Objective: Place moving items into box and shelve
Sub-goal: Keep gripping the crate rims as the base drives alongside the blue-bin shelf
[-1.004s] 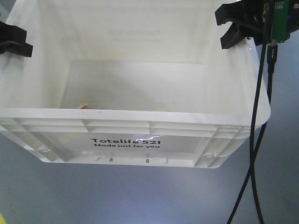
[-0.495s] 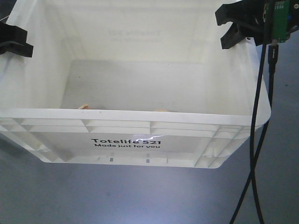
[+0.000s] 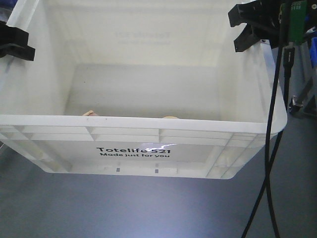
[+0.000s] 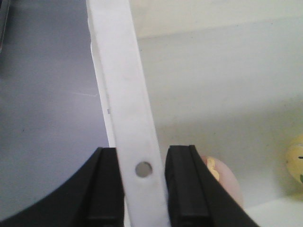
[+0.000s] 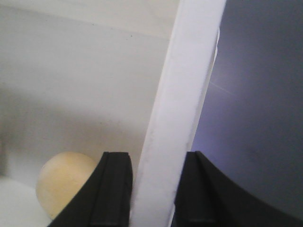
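The white box (image 3: 148, 123) printed "Totelife 521" hangs above the grey floor, held by both side rims. My left gripper (image 3: 15, 44) is shut on its left rim (image 4: 123, 85), one finger on each side of the wall; the left gripper (image 4: 143, 161) shows this from the wrist. My right gripper (image 3: 250, 32) is shut the same way on the right rim (image 5: 187, 80), as the right gripper (image 5: 156, 163) shows. Inside lie the moving items: a greyish-pink plush (image 4: 227, 182) and a yellow one (image 4: 296, 158), (image 5: 64, 182). Only their tops (image 3: 89, 113), (image 3: 170, 117) peek over the front wall.
A black cable (image 3: 270, 148) hangs down past the box's right corner. At the right edge stand a blue bin (image 3: 312, 49) and a grey metal frame (image 3: 302, 99). Grey floor (image 3: 124, 208) lies below the box.
The box stays fixed between the grippers while the background shifts. A blue bin and a metal frame have come into view at the right edge.
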`<state>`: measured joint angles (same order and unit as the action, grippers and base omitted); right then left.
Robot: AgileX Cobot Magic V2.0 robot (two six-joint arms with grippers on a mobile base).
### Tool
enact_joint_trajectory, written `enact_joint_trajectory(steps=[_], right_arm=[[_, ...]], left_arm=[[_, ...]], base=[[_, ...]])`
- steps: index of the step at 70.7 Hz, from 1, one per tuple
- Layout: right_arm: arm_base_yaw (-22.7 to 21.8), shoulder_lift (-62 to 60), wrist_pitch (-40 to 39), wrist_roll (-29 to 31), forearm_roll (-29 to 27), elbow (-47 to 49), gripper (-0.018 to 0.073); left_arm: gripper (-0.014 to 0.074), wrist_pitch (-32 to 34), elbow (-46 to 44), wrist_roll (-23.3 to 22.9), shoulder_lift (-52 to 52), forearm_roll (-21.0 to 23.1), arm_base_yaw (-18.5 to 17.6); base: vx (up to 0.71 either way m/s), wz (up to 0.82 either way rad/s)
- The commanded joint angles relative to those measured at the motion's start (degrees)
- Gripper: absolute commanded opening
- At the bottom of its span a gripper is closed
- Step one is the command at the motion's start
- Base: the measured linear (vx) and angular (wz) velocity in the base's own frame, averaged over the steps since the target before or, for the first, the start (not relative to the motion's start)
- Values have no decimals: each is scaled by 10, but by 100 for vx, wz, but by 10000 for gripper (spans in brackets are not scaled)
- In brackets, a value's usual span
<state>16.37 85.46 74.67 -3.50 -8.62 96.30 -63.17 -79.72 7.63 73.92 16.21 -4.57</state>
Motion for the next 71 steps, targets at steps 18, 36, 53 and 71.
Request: enact_joint_trajectory(steps=[18,36,53,71], right_arm=[[-1,-31,-14,19,-12,23,-12],[-1,-31,-14,19,-12,23,-12],[-1,-31,-14,19,-12,23,-12],[-1,-31,-14,19,-12,23,-12]], left_arm=[[-17,55,-20,12,-25,25,-3],[-17,55,-20,12,-25,25,-3],[-17,56,-20,12,-25,25,-3],[-17,56,-20,12,-25,25,-3]], base=[[32,-38],[35,-36],[37,-24],[40,-13]])
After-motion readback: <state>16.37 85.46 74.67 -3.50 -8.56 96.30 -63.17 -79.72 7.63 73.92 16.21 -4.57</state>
